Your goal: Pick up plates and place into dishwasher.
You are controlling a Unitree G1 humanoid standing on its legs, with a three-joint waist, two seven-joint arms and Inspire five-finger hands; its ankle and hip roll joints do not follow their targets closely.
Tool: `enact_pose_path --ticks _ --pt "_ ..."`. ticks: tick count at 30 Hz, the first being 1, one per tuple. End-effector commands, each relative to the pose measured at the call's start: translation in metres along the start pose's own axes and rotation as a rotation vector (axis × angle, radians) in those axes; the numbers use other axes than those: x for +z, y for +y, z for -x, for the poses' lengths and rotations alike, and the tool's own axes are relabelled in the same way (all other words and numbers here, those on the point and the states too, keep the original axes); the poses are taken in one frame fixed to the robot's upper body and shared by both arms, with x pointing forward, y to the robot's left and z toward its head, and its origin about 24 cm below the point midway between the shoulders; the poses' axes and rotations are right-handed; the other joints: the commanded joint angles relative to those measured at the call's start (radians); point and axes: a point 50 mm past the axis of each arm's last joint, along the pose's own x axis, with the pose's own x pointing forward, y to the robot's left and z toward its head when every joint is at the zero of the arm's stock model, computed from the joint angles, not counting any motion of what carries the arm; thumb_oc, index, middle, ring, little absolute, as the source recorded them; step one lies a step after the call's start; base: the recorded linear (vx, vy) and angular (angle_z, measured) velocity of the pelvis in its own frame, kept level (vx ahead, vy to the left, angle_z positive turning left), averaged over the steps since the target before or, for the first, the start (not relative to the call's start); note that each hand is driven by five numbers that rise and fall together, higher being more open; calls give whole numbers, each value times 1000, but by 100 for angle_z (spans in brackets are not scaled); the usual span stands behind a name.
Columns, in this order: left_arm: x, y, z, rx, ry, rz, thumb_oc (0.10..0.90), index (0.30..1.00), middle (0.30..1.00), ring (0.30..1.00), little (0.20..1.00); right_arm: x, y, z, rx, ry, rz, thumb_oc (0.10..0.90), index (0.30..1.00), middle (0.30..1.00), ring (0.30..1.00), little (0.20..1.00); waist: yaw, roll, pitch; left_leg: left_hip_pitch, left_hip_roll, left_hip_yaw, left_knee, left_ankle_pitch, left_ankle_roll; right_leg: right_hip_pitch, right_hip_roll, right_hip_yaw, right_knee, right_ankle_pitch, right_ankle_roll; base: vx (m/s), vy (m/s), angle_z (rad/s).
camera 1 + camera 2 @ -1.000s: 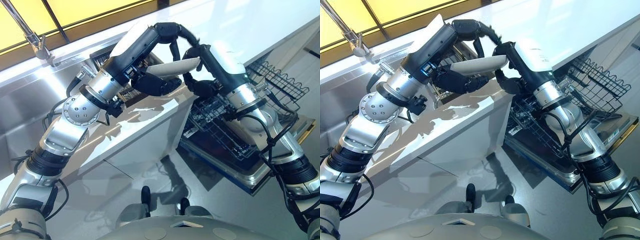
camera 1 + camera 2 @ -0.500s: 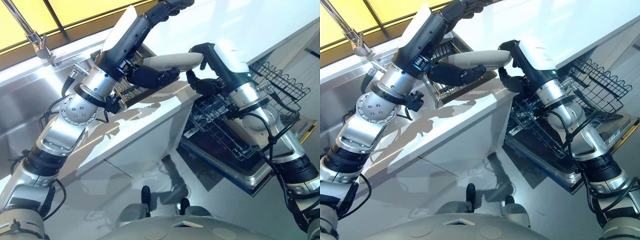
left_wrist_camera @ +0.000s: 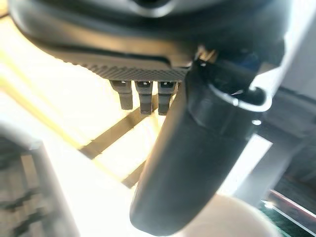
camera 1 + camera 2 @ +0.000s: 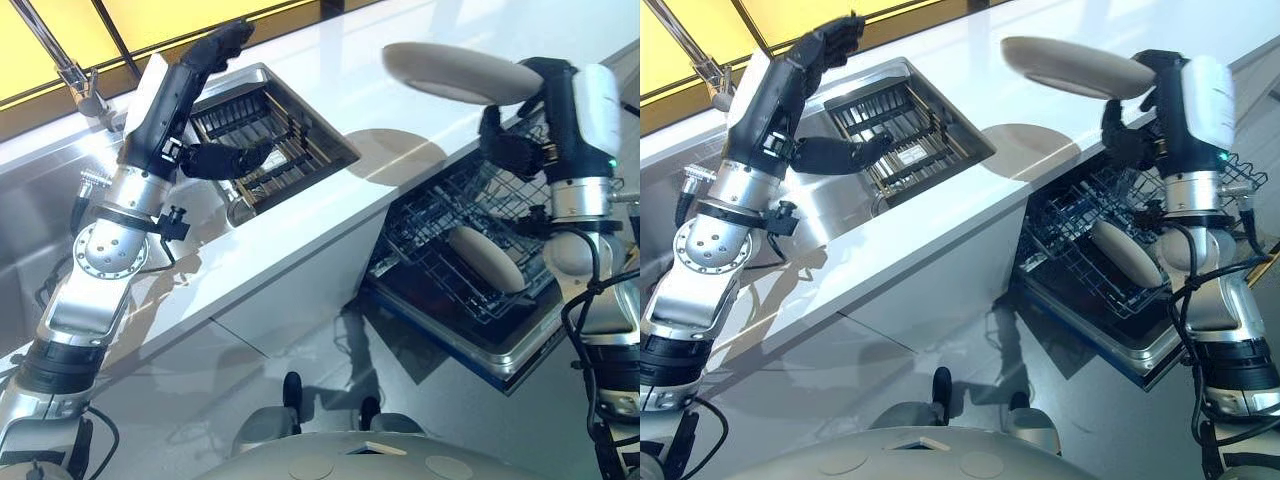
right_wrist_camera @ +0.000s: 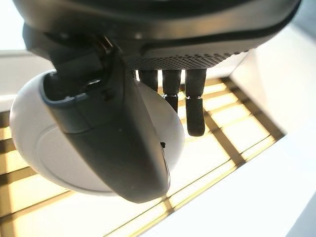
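A plate [image 4: 458, 72] is pinched by the right hand [image 4: 512, 140] above the dishwasher rack [image 4: 440, 235]; the left hand [image 4: 215, 158] is held open, empty.

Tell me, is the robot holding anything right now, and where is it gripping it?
Yes. The right hand holds a white plate by its rim, thumb on one face and fingers on the other. The left hand holds nothing.
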Motion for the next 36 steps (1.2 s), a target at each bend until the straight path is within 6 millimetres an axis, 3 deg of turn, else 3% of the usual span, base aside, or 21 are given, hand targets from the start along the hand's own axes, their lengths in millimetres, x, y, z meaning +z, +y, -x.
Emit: enact_pose_path --ticks 1,9,18,29,36 --pt "-7 25 2 139 15 -76 800 900 900 900 900 1 -35 -15 -236 -46 31 100 300 300 300 200 26 -26 -161 86 -59 39 4 -152 26 -80 35 -5 50 36 28 0 0 0" --pt "-37 25 6 201 159 -107 800 900 900 900 900 -20 -37 -3 -289 77 21 100 300 300 300 200 9 -25 -159 88 -58 48 4 -153 30 -86 38 5 60 32 28 0 0 0" --pt "-72 22 21 217 329 -122 800 900 900 900 900 -67 -22 30 -282 384 -4 100 300 300 300 200 -9 -21 -153 96 -54 65 4 -155 31 -87 43 17 65 32 26 16 -23 -3" --pt "-77 19 20 194 361 -86 800 900 900 900 900 -116 -15 59 -339 733 71 100 300 300 300 200 15 -11 -132 103 -44 57 4 -154 34 -85 49 -8 101 5 13 56 -72 -3" --pt "-74 19 21 157 352 -67 800 900 900 900 900 -132 -13 66 -226 812 190 100 300 300 300 200 39 -6 -107 104 -34 33 9 -148 35 -92 56 -38 146 -26 0 82 -106 11"
